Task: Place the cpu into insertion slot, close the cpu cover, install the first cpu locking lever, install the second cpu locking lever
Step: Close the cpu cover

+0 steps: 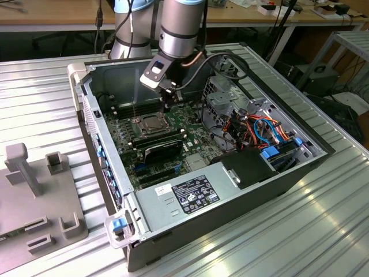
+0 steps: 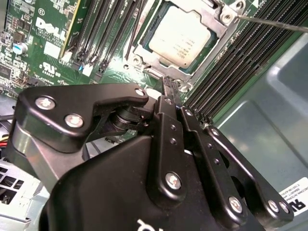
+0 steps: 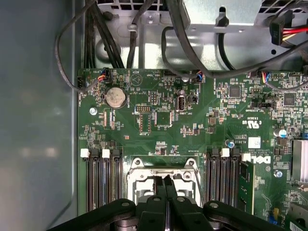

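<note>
Second wrist view: silvery-tan square cpu (image 2: pixel 180 36) seated under thin silver-frame cpu cover (image 2: pixel 211 21). Exterior view: black gripper (image 1: pixel 167 107) at 1 o'clock of silver-rimmed insertion slot (image 1: pixel 151 123), pinched shut, empty.

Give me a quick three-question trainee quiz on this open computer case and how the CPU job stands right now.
1. True or false: the cpu lies flat with the cpu cover folded down around it.
2. On the gripper, the jaws stand: A) wide apart, B) together, C) clamped round a memory stick.
3. Fill in: the thin locking lever beside the socket is ____ (raised or latched).

Key: 1 true; 2 B; 3 raised.
</note>
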Motion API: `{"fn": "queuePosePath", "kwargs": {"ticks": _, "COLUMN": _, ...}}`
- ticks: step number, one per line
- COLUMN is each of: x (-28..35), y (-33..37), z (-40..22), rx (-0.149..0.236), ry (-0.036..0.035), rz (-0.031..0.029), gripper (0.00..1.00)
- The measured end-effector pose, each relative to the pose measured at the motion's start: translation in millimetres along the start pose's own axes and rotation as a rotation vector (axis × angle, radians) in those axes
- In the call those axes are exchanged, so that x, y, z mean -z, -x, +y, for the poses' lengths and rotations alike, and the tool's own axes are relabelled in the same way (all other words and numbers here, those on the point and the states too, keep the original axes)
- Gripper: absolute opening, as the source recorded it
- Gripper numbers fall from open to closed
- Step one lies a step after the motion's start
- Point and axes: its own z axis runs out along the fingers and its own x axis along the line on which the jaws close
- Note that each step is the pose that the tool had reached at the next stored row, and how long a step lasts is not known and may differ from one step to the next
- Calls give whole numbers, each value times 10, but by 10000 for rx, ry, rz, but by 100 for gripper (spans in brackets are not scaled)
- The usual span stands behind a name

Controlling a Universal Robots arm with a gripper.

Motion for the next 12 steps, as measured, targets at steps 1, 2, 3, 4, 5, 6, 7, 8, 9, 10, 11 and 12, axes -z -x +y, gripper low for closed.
{"fn": "queuePosePath", "kwargs": {"ticks": 1, "x": 0, "y": 0, "z": -3, "rx": 0, "ry": 0, "rz": 0, "gripper": 11}}
{"fn": "queuePosePath", "kwargs": {"ticks": 2, "x": 0, "y": 0, "z": -3, "rx": 1, "ry": 0, "rz": 0, "gripper": 11}}
{"fn": "queuePosePath", "kwargs": {"ticks": 3, "x": 0, "y": 0, "z": -6, "rx": 1, "ry": 0, "rz": 0, "gripper": 11}}
{"fn": "queuePosePath", "kwargs": {"ticks": 4, "x": 0, "y": 0, "z": -9, "rx": 1, "ry": 0, "rz": 0, "gripper": 11}}
{"fn": "queuePosePath", "kwargs": {"ticks": 5, "x": 0, "y": 0, "z": -9, "rx": 1, "ry": 0, "rz": 1, "gripper": 11}}
{"fn": "queuePosePath", "kwargs": {"ticks": 6, "x": 0, "y": 0, "z": -9, "rx": 1, "ry": 0, "rz": 0, "gripper": 11}}
{"fn": "queuePosePath", "kwargs": {"ticks": 7, "x": 0, "y": 0, "z": -9, "rx": 1, "ry": 0, "rz": 1, "gripper": 11}}
{"fn": "queuePosePath", "kwargs": {"ticks": 8, "x": 0, "y": 0, "z": -10, "rx": 1, "ry": 0, "rz": 0, "gripper": 11}}
{"fn": "queuePosePath", "kwargs": {"ticks": 9, "x": 0, "y": 0, "z": -10, "rx": 1, "ry": 0, "rz": 0, "gripper": 11}}
{"fn": "queuePosePath", "kwargs": {"ticks": 10, "x": 0, "y": 0, "z": -10, "rx": 0, "ry": 1, "rz": 1, "gripper": 11}}
{"fn": "queuePosePath", "kwargs": {"ticks": 11, "x": 0, "y": 0, "z": -12, "rx": -2, "ry": 1, "rz": 0, "gripper": 11}}
{"fn": "queuePosePath", "kwargs": {"ticks": 12, "x": 0, "y": 0, "z": -16, "rx": -3, "ry": 0, "rz": 0, "gripper": 11}}
